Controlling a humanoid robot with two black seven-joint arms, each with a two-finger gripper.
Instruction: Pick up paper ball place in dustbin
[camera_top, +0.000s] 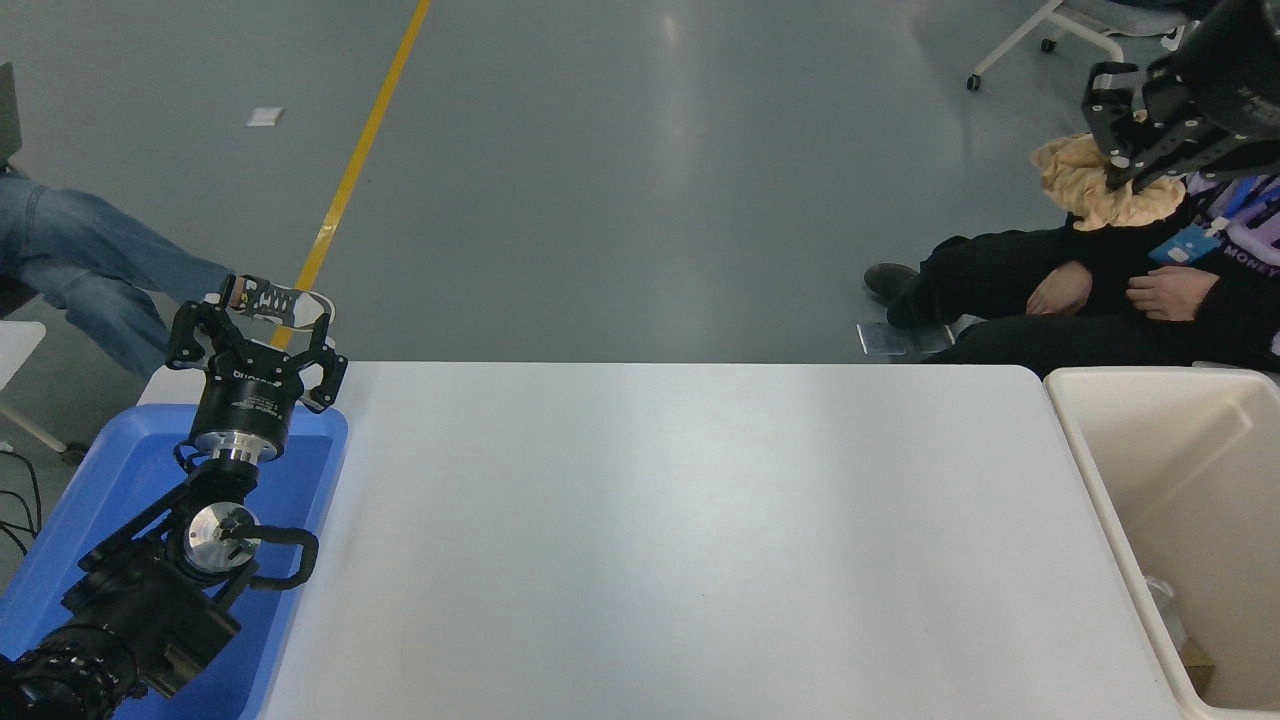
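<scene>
— Tan paper ball (1090, 185) pinched in the right claw (1135, 150), raised high past the table's (700, 540) far right corner, before a seated person (1100, 300).

— So it's the carry step?

— Seemingly. The bin (1100, 500) sits at the table's right edge; the claw likely must come nearer and lower over it, then let go.

— Left claw (255, 335)?

— Spread, parked over the blue tray (110, 480).

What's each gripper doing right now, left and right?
Left gripper: open, empty, parked over the blue tray.
Right gripper: shut on the paper ball, held high at top right.
</scene>
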